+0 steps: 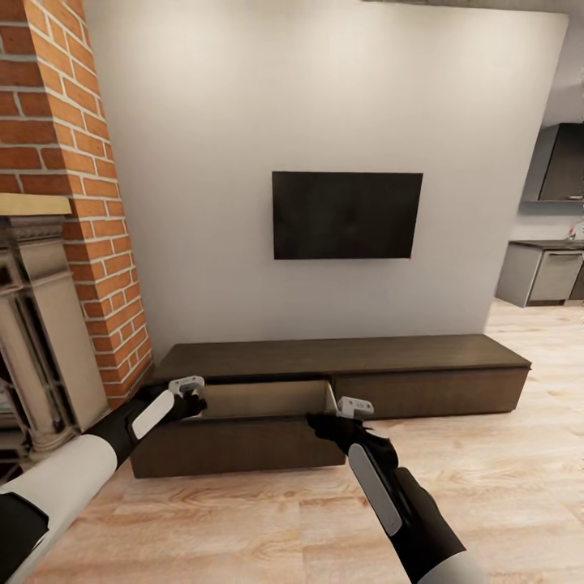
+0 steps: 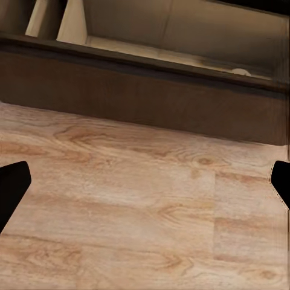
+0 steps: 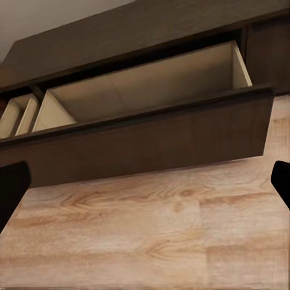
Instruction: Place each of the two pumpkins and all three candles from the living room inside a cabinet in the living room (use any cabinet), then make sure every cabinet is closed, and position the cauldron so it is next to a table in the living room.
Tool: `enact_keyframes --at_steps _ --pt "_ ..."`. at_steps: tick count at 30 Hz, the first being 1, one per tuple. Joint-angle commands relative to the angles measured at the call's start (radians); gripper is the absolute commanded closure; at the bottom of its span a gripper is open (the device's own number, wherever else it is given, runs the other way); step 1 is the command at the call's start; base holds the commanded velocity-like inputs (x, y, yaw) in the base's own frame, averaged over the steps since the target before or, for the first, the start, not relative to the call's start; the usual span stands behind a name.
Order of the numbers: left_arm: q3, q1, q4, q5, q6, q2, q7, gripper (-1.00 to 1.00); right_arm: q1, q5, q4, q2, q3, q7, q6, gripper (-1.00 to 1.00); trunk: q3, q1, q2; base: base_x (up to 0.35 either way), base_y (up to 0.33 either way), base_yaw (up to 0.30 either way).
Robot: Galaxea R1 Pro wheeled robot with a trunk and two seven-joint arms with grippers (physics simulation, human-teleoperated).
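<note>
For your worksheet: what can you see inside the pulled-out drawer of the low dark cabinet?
The open drawer of the cabinet shows light tan inner walls and a small pale round object, possibly a candle, low behind the front panel. Its dark front panel covers the drawer floor, so anything else lying low cannot be ruled out.

The cabinet (image 1: 341,357) stands on the floor (image 1: 268,527) against the wall (image 1: 324,97), below the television (image 1: 346,215) mounted on that wall. Its left drawer (image 1: 264,399) is pulled out toward the robot (the right drawer front sits flush). The brick column (image 1: 81,203) and fireplace surround (image 1: 40,324) rise to the cabinet's left. The left gripper (image 1: 191,389) hangs at the open drawer's left end, the right gripper (image 1: 350,410) at its right end. Kitchen units (image 1: 543,272) lie far right, beyond the wall.
</note>
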Motion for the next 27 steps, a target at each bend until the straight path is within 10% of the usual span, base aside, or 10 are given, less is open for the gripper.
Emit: enact_keyframes --at_steps 1,17,27 --pt "-0.009 0.000 -0.002 0.010 -0.006 -0.001 0.009 -1.00 0.000 -0.010 -0.001 0.000 0.002 -0.010 0.000 -1.00 0.002 -0.005 0.007 -0.301 0.000 0.000" --pt "-0.045 0.048 0.000 0.009 -0.159 -0.008 0.009 -1.00 0.001 -0.008 0.029 0.006 0.011 -0.010 -0.048 -1.00 0.033 -0.043 0.077 -0.079 0.000 0.000" --pt "-0.174 0.093 0.007 0.011 -0.376 -0.009 0.011 -1.00 0.000 -0.006 0.380 0.027 0.150 -0.011 -0.398 -1.00 0.033 -0.043 0.077 0.000 0.000 0.000"
